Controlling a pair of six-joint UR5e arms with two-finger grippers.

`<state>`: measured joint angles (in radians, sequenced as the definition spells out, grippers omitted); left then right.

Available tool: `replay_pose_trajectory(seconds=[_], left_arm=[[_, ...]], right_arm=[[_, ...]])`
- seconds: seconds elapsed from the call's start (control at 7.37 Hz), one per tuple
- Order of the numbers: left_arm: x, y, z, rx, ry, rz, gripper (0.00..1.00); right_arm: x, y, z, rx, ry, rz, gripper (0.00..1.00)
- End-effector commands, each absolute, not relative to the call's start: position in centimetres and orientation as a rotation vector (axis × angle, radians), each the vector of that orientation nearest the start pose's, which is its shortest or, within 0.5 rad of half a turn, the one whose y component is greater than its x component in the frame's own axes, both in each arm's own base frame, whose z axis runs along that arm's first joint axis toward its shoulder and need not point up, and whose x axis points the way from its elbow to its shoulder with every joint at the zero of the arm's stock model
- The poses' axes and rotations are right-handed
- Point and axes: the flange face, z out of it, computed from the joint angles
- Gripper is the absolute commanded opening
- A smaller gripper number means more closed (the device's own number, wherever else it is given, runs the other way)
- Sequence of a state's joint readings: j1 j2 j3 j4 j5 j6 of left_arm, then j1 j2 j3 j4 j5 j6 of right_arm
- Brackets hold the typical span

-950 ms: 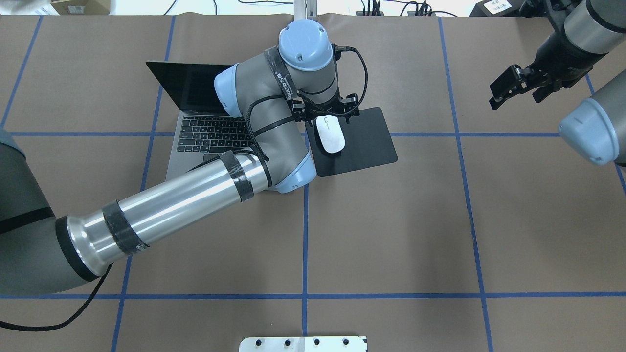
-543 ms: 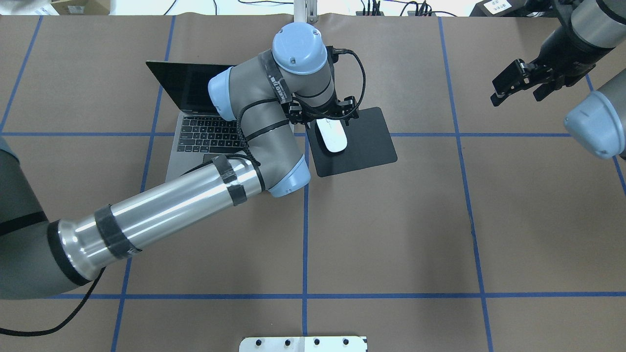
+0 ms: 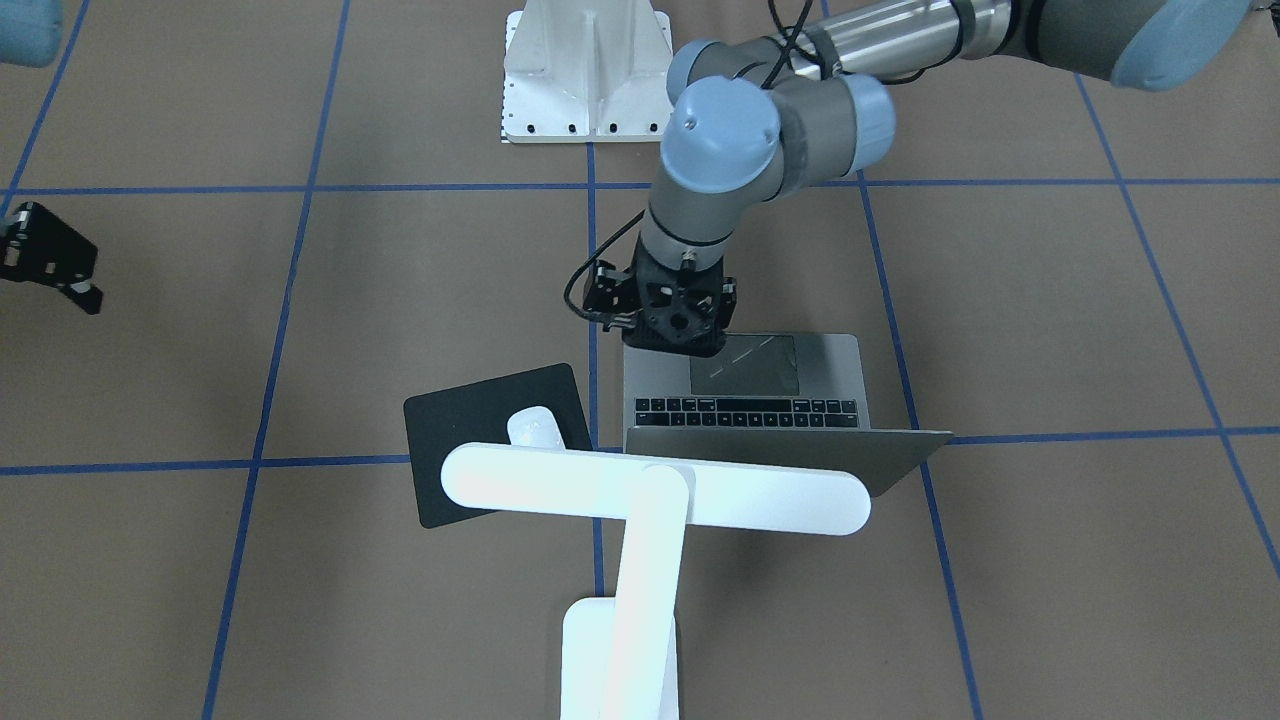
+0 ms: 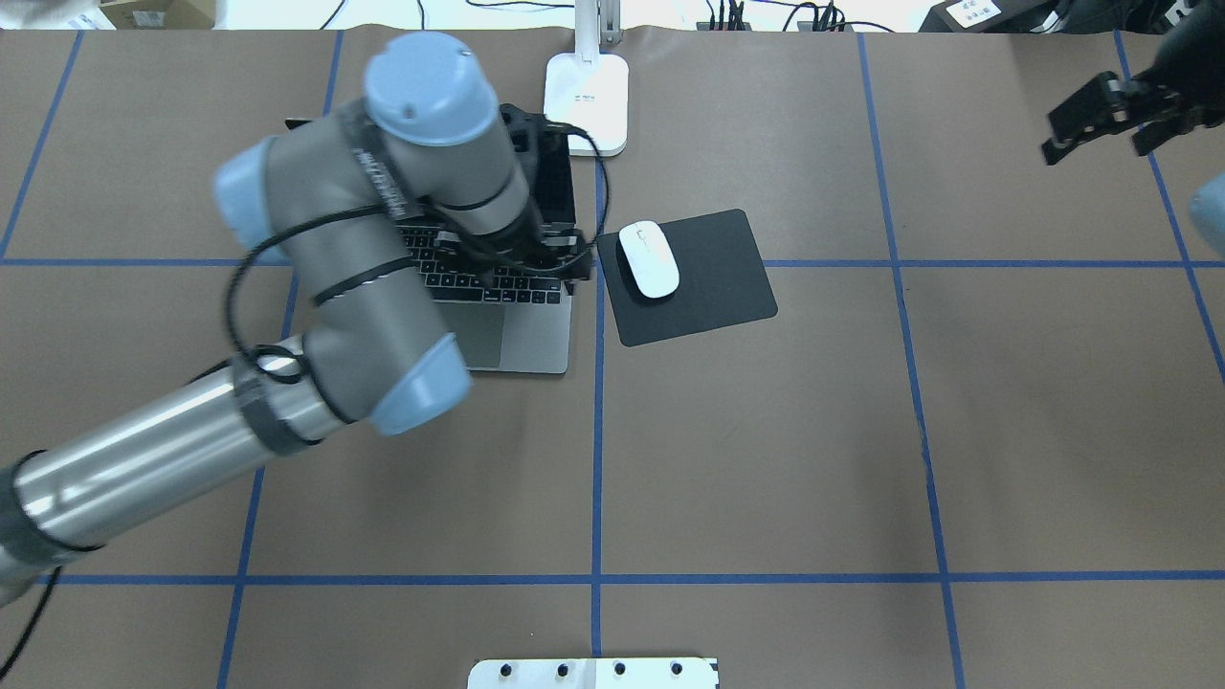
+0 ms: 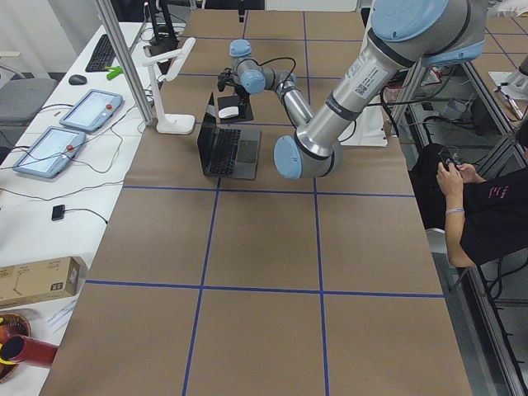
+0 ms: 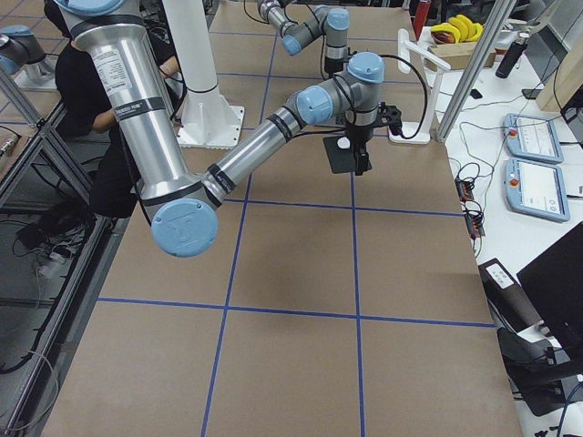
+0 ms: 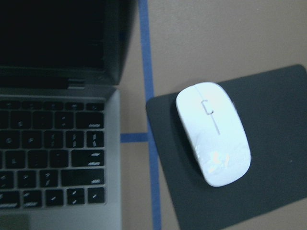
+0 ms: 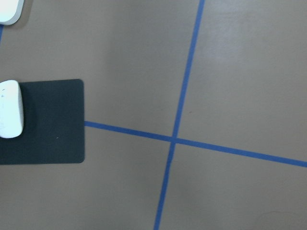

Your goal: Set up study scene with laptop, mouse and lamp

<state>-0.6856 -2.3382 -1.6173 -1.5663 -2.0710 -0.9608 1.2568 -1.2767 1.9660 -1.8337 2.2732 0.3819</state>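
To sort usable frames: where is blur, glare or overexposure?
Overhead exterior: the left arm is smeared. Exterior front-facing: the white T-shaped desk lamp is washed out; glare streaks cross the trackpad of the grey metal laptop. Left wrist-mounted: the white glossy oval mouse looks soft.

There is one laptop [image 4: 526, 340]. There is one white mouse [image 4: 648, 259] and one black pad [image 4: 713, 277]. There is one white lamp [image 3: 655, 490]. There are two robot arms, the left arm [image 4: 383, 239] and the right arm [image 6: 137, 100]. Each arm has one gripper, so that makes two, the left gripper [image 3: 668, 325] and the right gripper [image 4: 1115, 124]. There is one white metal stand [image 3: 588, 70]. On the side desk there are two tablets [image 5: 99, 109] and one keyboard [image 5: 103, 54]. One person [image 5: 487, 206] sits nearby.
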Motion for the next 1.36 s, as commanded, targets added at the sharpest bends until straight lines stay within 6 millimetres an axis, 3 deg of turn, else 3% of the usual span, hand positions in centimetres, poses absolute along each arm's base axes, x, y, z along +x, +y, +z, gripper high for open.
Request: replay_pose_trajectory(seconds=[0.0, 0.14, 0.27, 0.41, 0.81, 0.95, 1.09, 1.22], left_arm=[[37.0, -50.1, 23.9, 0.209, 0.856, 0.248, 1.0], [31.2, -51.6, 28.5, 0.224, 0.828, 0.303, 1.0], [24.6, -53.6, 32.6, 0.224, 0.833, 0.343, 1.0], [16.8, -55.4, 37.9, 0.255, 0.791, 0.37, 1.0], [-4.3, -57.3, 57.7, 0.181, 0.756, 0.306, 1.0], [-7.8, -56.6, 63.8, 0.152, 0.78, 0.315, 1.0], [-10.1, -55.9, 66.3, 0.139, 0.787, 0.296, 1.0], [-10.8, -54.8, 67.6, 0.123, 0.79, 0.275, 1.0]], right_arm=[[-0.2, -51.0, 45.7, 0.145, -0.718, -0.171, 1.0], [2.5, -49.4, 49.8, 0.095, -0.701, -0.129, 1.0], [3.8, -48.0, 52.0, 0.062, -0.7, -0.091, 1.0], [4.3, -47.1, 53.1, 0.044, -0.699, -0.071, 1.0], [4.4, -47.0, 53.3, 0.039, -0.699, -0.066, 1.0], [4.4, -47.0, 53.5, 0.036, -0.698, -0.065, 1.0], [4.4, -47.0, 53.6, 0.033, -0.696, -0.064, 1.0], [4.4, -47.1, 54.3, 0.02, -0.697, -0.059, 1.0]])
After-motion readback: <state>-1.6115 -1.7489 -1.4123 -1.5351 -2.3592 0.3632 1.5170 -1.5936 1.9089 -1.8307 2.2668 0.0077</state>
